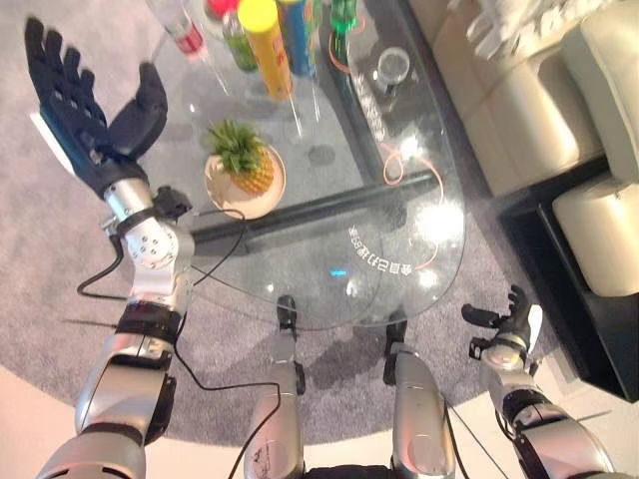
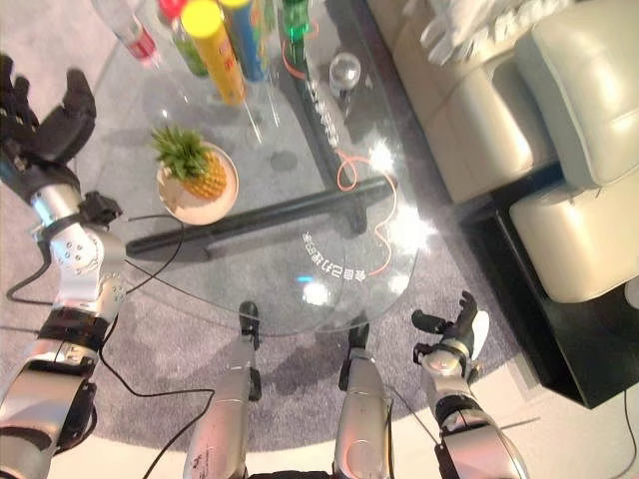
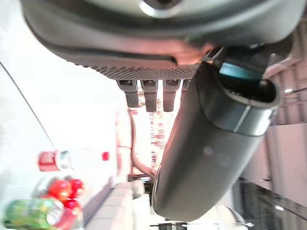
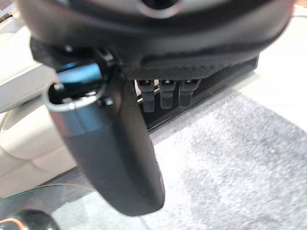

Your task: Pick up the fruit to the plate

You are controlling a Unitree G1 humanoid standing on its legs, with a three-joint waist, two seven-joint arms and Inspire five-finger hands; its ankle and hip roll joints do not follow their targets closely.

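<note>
- Since the pineapple (image 1: pixel 247 160) already stands upright on the small round plate (image 1: pixel 221 190) on the glass table (image 1: pixel 399 269), the placing step looks done, and the step in hand reads as the finish: arms clear of the table.
- The left hand (image 1: pixel 75 105) is raised beside the table's left edge, apart from the plate, its fingers spread straight and its thumb out, holding nothing.
- The right hand (image 1: pixel 507 324) hangs low past the table's near right edge over the grey carpet (image 1: pixel 60 230), fingers relaxed and empty; its own wrist view shows them straight as well.
- Bottles and a yellow can (image 1: pixel 265 45) stand close together at the far end of the table, near the plate but not touching it.
- My judgement: no further grasp is called for; any next move should only lower the left arm away from the plate, keeping wide of the leafy crown and the bottles so nothing tips.
</note>
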